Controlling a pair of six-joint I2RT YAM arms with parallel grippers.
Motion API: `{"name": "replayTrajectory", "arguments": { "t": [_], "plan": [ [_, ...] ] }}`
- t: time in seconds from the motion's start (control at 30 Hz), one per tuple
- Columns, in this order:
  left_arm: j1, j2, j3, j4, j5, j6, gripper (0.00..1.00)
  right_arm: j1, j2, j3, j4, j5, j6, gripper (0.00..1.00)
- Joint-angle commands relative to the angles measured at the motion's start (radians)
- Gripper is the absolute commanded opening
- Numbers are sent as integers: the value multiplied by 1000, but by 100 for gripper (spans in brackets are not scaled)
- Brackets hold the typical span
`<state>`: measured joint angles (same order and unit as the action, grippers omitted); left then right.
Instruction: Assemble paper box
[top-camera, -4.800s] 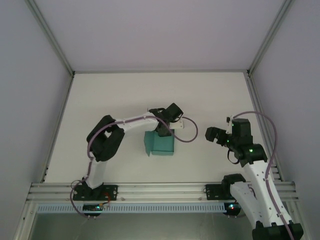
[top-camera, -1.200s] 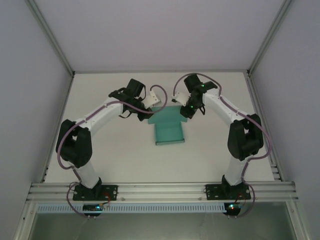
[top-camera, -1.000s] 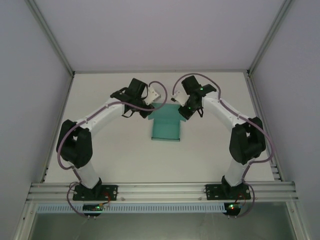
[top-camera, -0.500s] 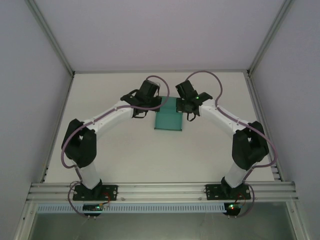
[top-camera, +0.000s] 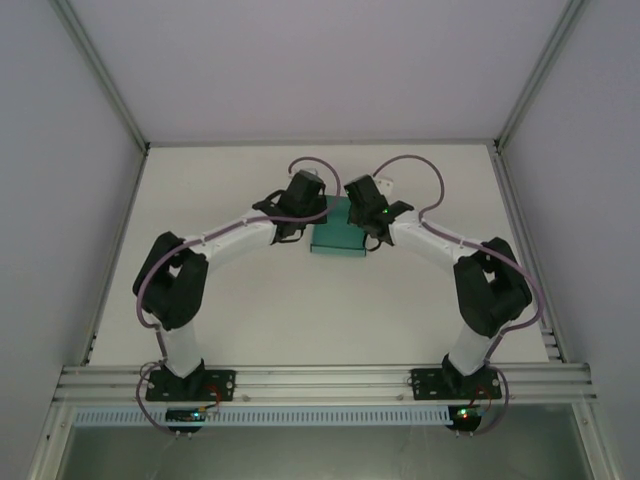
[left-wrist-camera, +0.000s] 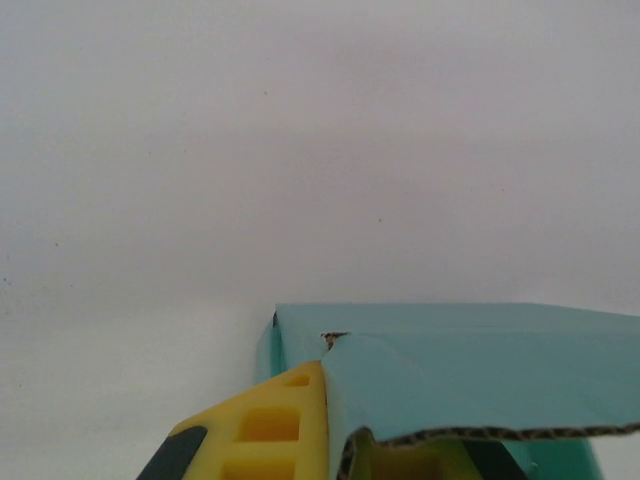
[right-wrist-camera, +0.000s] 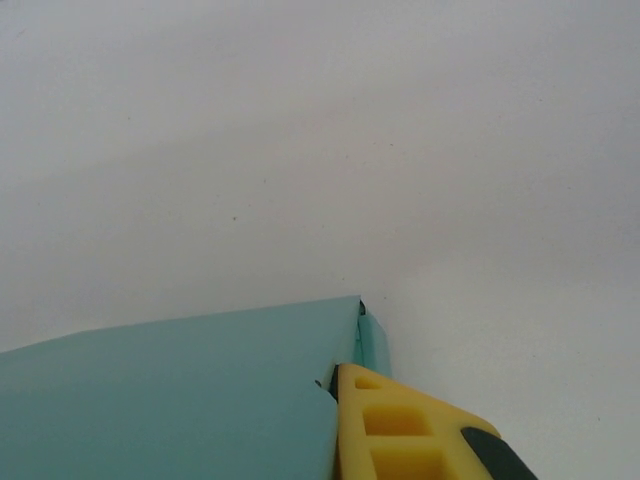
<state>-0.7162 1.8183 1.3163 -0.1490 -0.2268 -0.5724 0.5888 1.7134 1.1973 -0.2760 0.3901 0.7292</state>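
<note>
While both arms bend inward over the far half of the table (top-camera: 215, 205), the paper box (top-camera: 338, 240) lies flat directly between the left fingers (top-camera: 305, 220) and the right fingers (top-camera: 364, 222), each set meeting one of its far corners. From above, the fingers are too small and too covered by the wrists to tell how wide they stand. Bare table runs wide from the left fingers out to the left wall, from the right fingers out to the right wall, and from the near side of the box down to the arm bases. A narrower strip separates the fingers from the back wall. At the left wrist, the box (left-wrist-camera: 470, 365) sits to the right of and just ahead of the left fingers (left-wrist-camera: 265, 430). One yellow finger stands outside a raised teal flap, whose raw corrugated edge curves over a second patch of yellow, so the flap is pinched closely between the two. Ahead of them pale table runs open. At the right wrist, the box (right-wrist-camera: 180, 400) spreads to the left of the right fingers (right-wrist-camera: 400, 430). One yellow finger touches the card's right edge by the corner and its partner is hidden by the card, so I cannot tell whether this pair is closed or spread. Open table lies ahead and to the right of that finger.
</note>
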Motion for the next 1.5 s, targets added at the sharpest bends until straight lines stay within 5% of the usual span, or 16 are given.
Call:
{"name": "replayTrajectory", "arguments": {
  "t": [0.0, 0.27, 0.4, 0.53, 0.8, 0.93, 1.1, 1.23, 1.47],
  "plan": [
    [-52, -19, -92, 44, 40, -26, 0, 49, -9, -76, 120, 51, 2, 10],
    [-81, -122, -300, 166, 30, -30, 1, 79, -79, -281, 258, 113, -49, 11],
    [-81, -167, -319, 132, 27, -35, 13, 107, -109, -335, 305, 138, -142, 11],
    [-81, -227, -309, 56, 13, -37, 35, 141, -132, -384, 313, 161, -205, 11],
    [-63, -345, -255, -121, 57, -56, 100, 172, -153, -456, 356, 165, -242, 12],
    [50, -334, -192, -193, 166, -115, 100, 183, -154, -483, 397, 160, -270, 13],
    [182, -220, -172, -86, 409, -115, 100, 203, -144, -508, 438, 159, -295, 15],
    [202, -113, -166, -19, 529, -103, 100, 220, -137, -523, 471, 167, -307, 16],
    [202, 16, -210, 165, 675, -98, 84, 255, -138, -538, 480, 177, -370, 23]
  ]
}}
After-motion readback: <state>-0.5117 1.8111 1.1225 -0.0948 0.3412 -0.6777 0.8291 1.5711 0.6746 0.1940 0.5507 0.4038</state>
